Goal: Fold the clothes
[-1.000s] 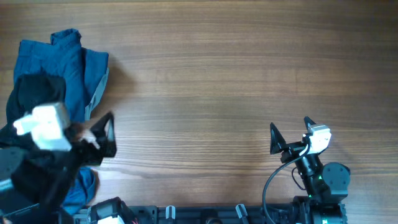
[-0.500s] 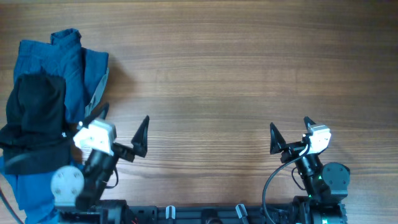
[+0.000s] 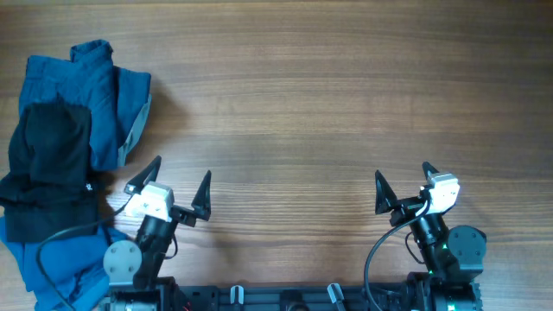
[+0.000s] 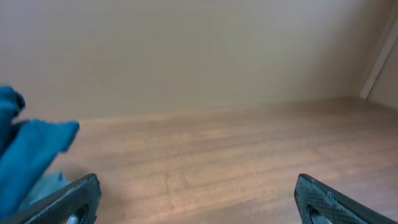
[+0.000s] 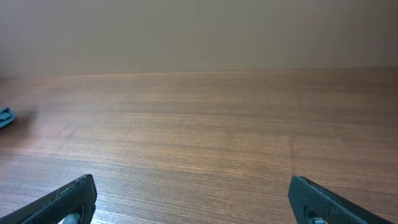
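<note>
The clothes lie in a pile at the table's left edge: a mid-blue garment (image 3: 82, 91) with a grey lining showing, a near-black one (image 3: 47, 164) on top of it, and more blue fabric (image 3: 56, 259) at the front left. My left gripper (image 3: 180, 183) is open and empty, just right of the pile near the front edge. In the left wrist view its jaws (image 4: 196, 199) are wide apart over bare wood, with blue cloth (image 4: 28, 155) at the left. My right gripper (image 3: 403, 183) is open and empty at the front right; its jaws (image 5: 193, 199) are wide apart.
The wooden table (image 3: 328, 95) stretches from the pile to the right edge. The arm bases and cables sit along the front edge (image 3: 285, 298). A pale wall (image 5: 199, 31) stands behind the table's far edge.
My left arm has pulled back from over the clothes pile to the front edge, right of the pile, with its gripper open and empty. The near-black garment now lies uncovered. The right arm has not moved.
</note>
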